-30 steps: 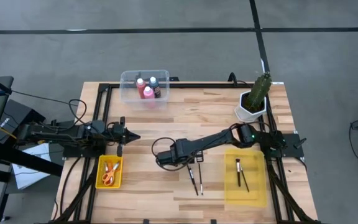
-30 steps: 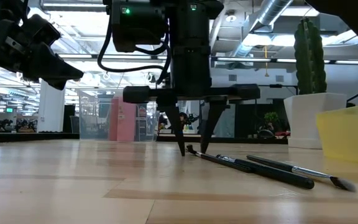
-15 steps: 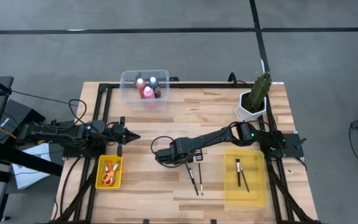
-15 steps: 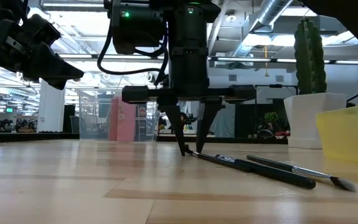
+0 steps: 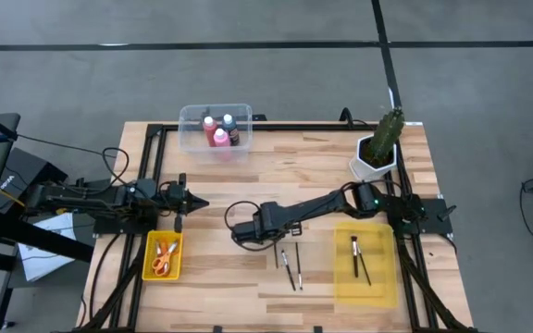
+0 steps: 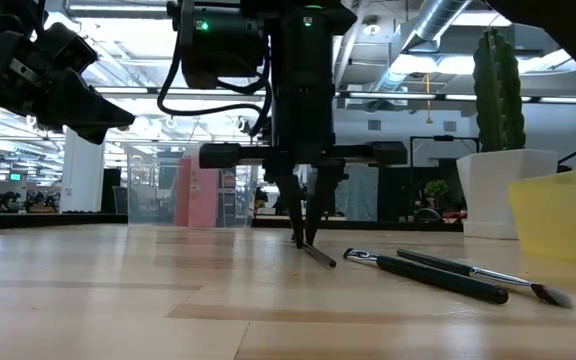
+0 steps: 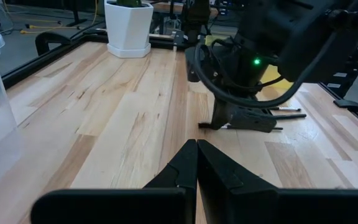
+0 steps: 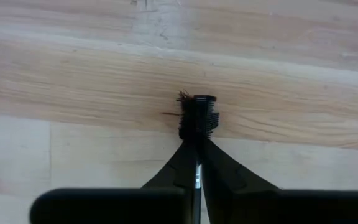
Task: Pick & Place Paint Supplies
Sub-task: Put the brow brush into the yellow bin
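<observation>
The left gripper [image 5: 195, 203] hovers with jaws closed and empty over bare worktop [image 5: 211, 277] near its left edge, above the yellow bin [image 5: 163, 256]. At mid-worktop the right gripper [image 6: 306, 238] pinches a thin dark-handled brush [image 6: 318, 254], tilted, one end touching the wood. Two brushes [image 6: 438, 274] lie just right.

Lab: exposed ceiling ducts [image 6: 438, 35]
</observation>
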Tool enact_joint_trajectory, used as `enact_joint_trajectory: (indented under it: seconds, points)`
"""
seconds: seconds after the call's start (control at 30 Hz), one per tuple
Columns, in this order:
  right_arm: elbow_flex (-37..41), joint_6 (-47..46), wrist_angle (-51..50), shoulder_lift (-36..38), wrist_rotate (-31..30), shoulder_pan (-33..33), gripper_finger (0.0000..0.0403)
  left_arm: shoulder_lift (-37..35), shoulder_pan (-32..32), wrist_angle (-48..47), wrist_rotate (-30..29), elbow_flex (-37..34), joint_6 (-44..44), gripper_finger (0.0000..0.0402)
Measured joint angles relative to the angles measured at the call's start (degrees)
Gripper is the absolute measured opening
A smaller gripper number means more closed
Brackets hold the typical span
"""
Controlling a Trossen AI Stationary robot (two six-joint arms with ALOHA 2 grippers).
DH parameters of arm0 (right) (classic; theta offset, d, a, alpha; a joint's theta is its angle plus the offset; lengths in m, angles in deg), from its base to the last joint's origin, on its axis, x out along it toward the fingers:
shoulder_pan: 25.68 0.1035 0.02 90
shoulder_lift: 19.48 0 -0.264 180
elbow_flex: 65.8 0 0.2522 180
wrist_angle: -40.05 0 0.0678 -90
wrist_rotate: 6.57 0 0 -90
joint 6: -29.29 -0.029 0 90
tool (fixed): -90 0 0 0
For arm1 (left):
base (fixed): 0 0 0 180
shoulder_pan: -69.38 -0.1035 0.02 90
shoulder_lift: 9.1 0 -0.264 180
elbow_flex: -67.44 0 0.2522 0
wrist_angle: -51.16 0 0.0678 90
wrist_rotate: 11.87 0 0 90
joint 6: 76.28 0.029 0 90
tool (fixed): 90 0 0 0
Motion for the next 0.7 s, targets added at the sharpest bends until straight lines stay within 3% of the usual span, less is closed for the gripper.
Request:
enact_joint_trajectory:
  seconds: [0.7]
  points:
    - [-5.7,-5.7,1.0,0.2,-5.5,6.0,0.0002,0.0,0.0,0.0,0.2,0.0,0.0,0.0001]
